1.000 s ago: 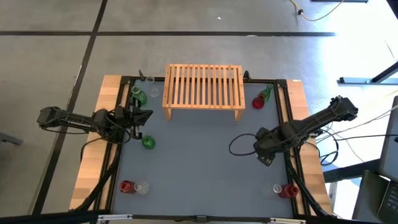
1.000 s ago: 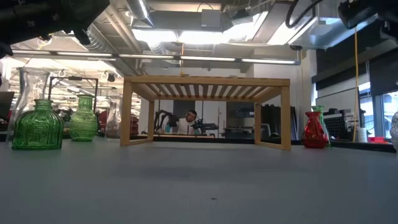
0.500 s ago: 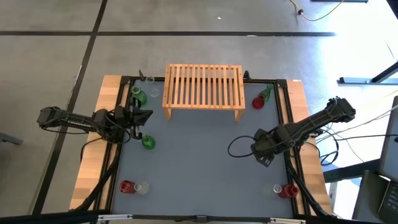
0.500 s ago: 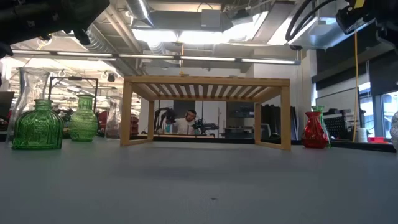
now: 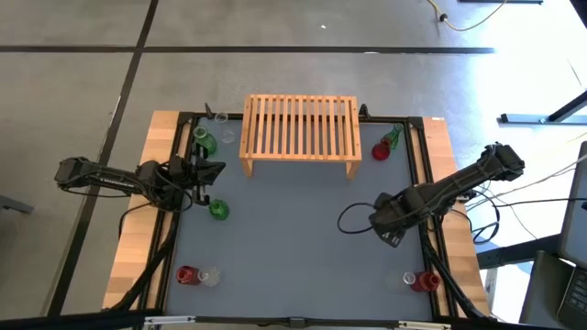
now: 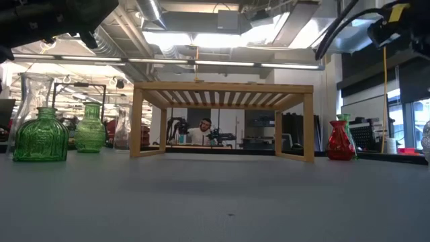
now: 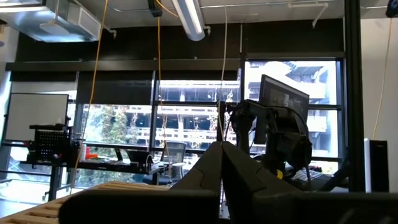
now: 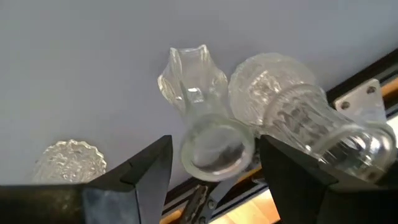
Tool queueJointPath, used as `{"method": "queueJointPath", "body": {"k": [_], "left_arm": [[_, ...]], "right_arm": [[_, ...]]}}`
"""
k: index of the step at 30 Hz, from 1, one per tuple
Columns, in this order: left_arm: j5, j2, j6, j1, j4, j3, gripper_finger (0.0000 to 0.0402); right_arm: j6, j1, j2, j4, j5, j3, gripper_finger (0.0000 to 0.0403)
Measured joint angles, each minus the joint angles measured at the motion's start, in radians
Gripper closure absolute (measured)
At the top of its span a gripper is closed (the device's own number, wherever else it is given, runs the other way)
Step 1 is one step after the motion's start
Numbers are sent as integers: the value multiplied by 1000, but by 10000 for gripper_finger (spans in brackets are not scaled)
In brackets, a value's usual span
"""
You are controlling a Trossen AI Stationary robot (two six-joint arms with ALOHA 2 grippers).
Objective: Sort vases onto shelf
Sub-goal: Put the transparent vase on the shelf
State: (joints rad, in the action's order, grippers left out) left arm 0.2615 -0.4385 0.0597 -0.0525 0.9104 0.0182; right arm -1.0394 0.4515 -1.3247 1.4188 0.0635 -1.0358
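Nearest you on the worktop [image 5: 303, 257], 2 pairs of vases stand at the front edge. At the front left, a red vase [image 5: 186, 274] stands just beside a clear vase [image 5: 210, 276]. At the front right, a second red vase [image 5: 427, 280] stands just beside a small clear one [image 5: 409, 278].

Farther in, the right end effector [image 5: 387, 236] hangs over the right side of the worktop. Its 2 fingers are released and stand apart. In the right wrist view, a clear fluted vase [image 8: 189, 81] shows between them. You cannot tell whether either finger [image 8: 149, 165] touches it. A ribbed clear vase [image 8: 292, 109] stands just beside the fluted one, near the worktop's edge, and a third clear glass piece [image 8: 68, 158] stands apart from both.

Level with that, toward the left side, 1 green vase [image 5: 218, 211] stands near a tall clear one on the grey surface. Just beyond it, the left end effector [image 5: 218, 169] hangs at the left side of the worktop. It is clenched, with nothing between its fingers [image 7: 222, 165].

At the far edge, the shelf [image 5: 301, 133] stands at the centre on its short legs. No vase rests on its slats. To its left stand another green vase [image 5: 204, 144] and a clear vase [image 5: 223, 119]. To its right, a third red vase [image 5: 381, 151] stands touching or just beside a slim green bottle [image 5: 394, 136].

Beyond the worktop, the low view shows a person [image 6: 203, 128] in the room, seen under the shelf.
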Motion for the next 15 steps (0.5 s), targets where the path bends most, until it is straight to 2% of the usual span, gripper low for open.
{"method": "queueJointPath", "body": {"k": [15], "left_arm": [[0, 0, 0, 0, 0, 0, 399]], "right_arm": [[26, 0, 1, -159, 15, 129, 168]]}}
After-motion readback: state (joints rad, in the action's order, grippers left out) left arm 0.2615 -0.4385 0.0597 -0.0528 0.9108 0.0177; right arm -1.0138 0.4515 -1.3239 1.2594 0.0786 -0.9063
